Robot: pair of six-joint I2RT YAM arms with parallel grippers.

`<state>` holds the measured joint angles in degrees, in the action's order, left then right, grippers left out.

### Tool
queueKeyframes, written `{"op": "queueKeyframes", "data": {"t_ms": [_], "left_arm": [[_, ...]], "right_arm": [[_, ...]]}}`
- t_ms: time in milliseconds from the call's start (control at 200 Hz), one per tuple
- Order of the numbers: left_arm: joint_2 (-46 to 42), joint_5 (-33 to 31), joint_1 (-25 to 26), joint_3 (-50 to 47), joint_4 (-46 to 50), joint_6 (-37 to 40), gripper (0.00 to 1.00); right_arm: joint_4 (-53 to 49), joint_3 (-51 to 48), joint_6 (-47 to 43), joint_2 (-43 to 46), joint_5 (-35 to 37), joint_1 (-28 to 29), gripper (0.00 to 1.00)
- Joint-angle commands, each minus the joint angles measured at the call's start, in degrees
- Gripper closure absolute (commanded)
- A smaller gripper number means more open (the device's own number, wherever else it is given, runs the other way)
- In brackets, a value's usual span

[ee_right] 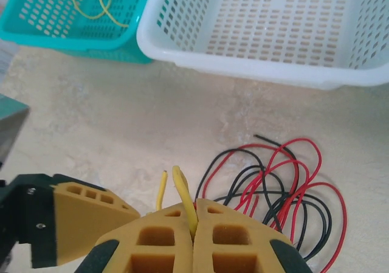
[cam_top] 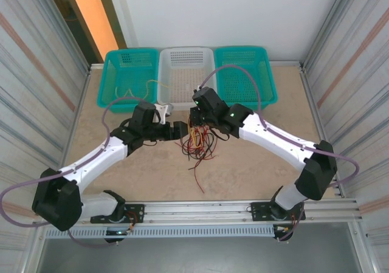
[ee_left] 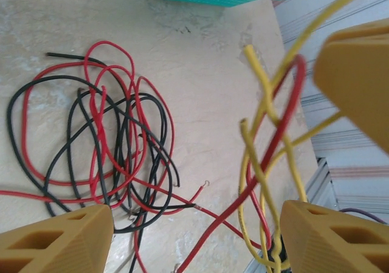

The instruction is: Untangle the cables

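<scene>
The cables are thin red, black and yellow strands. A loose tangle of red and black cables (ee_left: 103, 145) lies on the table (cam_top: 243, 163), and the same heap (ee_right: 279, 188) appears in the right wrist view. My right gripper (ee_right: 193, 224) is shut on a yellow cable (ee_right: 185, 191), holding it above the pile (cam_top: 197, 142). Yellow strands (ee_left: 265, 103) and one red strand (ee_left: 285, 118) hang from it, passing between my left gripper's spread fingers (ee_left: 55, 239). My left gripper (ee_left: 191, 239) is open, gripping nothing, right beside my right gripper (cam_top: 196, 116).
Three baskets line the far edge: a teal one (cam_top: 129, 72) holding a loose yellow wire (ee_right: 91, 5), a white one (cam_top: 185, 72) and another teal one (cam_top: 244, 72). Side walls close in left and right. A rail runs along the near edge (cam_top: 200, 209).
</scene>
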<state>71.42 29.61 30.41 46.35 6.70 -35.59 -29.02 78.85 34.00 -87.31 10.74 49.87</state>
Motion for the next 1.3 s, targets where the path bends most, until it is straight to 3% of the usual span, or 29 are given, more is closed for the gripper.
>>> {"op": "queueKeyframes", "data": {"t_ms": [0, 210, 311, 526, 802, 977, 1152, 1298], "left_arm": [[1.1, 2.42, -0.36, 0.6, -2.6, -1.4, 0.29], [1.82, 4.85, -0.38, -3.21, -6.61, -3.74, 0.42], [0.66, 6.72, -0.36, -4.99, -9.82, -4.73, 0.43], [-3.95, 8.04, -0.53, -4.86, -8.38, -1.72, 0.53], [-5.02, 14.41, -0.53, -8.38, -16.61, -4.67, 0.63], [-3.71, 15.44, -0.12, -9.13, -19.37, -6.22, 0.64], [-2.3, 17.47, 0.95, -8.35, -21.26, -6.1, 0.53], [-1.13, 16.59, 1.74, -7.18, -19.64, -4.61, 0.54]], "right_arm": [[3.14, -1.64, -1.19, 3.41, 1.16, 0.47, 1.0], [5.41, -2.66, -2.09, 7.38, 1.39, 0.49, 1.0], [5.63, -3.06, -2.18, 8.41, 1.78, 0.32, 1.0], [6.42, -4.22, -1.94, 9.76, 1.66, -0.28, 1.0], [8.65, -6.48, 1.09, 12.32, -3.24, -3.81, 1.0], [9.41, -6.95, 2.38, 13.24, -5.11, -4.98, 1.0], [9.48, -6.95, 2.74, 13.29, -5.7, -5.04, 1.0], [10.02, -7.04, 3.24, 13.65, -6.34, -5.04, 1.0]]}}
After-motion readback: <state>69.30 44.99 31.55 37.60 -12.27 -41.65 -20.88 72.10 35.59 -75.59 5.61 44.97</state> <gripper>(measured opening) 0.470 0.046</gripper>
